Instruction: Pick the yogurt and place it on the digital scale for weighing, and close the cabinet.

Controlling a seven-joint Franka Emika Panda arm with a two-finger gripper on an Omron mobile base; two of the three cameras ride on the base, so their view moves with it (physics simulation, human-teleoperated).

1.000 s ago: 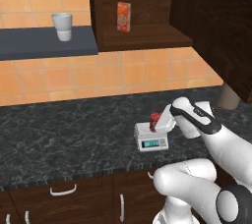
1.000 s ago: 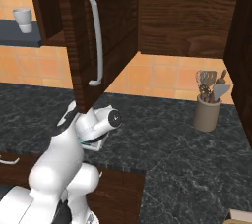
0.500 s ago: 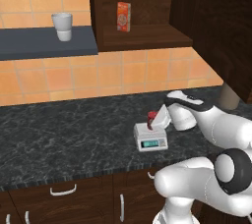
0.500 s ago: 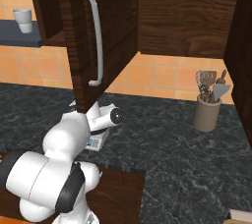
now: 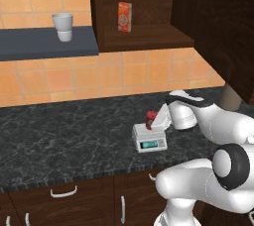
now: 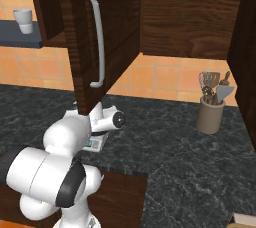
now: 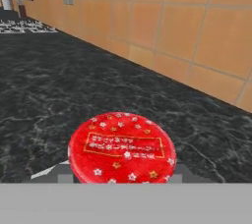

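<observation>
yogurt: The yogurt stands on the digital scale, toward the 1 o'clock corner of the top plate as seen from the left base view. In the hand view its red lid is very near the camera, at 6 o'clock.
gripper: The gripper is right beside the cup, at its 3 o'clock side in the left base view. The fingers are hidden, so I cannot tell if they are apart or clamped on the cup.
cabinet: The cabinet door is open, and its silver handle hangs above the arm in the right base view. Closing it is not yet done.
risk, cup falls: The cup is small and stands near the back edge of the plate. If the hand draws away sideways and not clear of the cup, a finger could catch it and tip it onto the counter.
risk, scale moves: The scale looks light. A push from the wrist could slide it on the smooth stone.
risk, door: The open door is just above the arm. I judge that a quick rise could strike the lower edge of the door, at about 12 o'clock from the elbow.
risk, other things: The carton on the shelf and the white cup are well apart from the work, so they are in little danger.
</observation>
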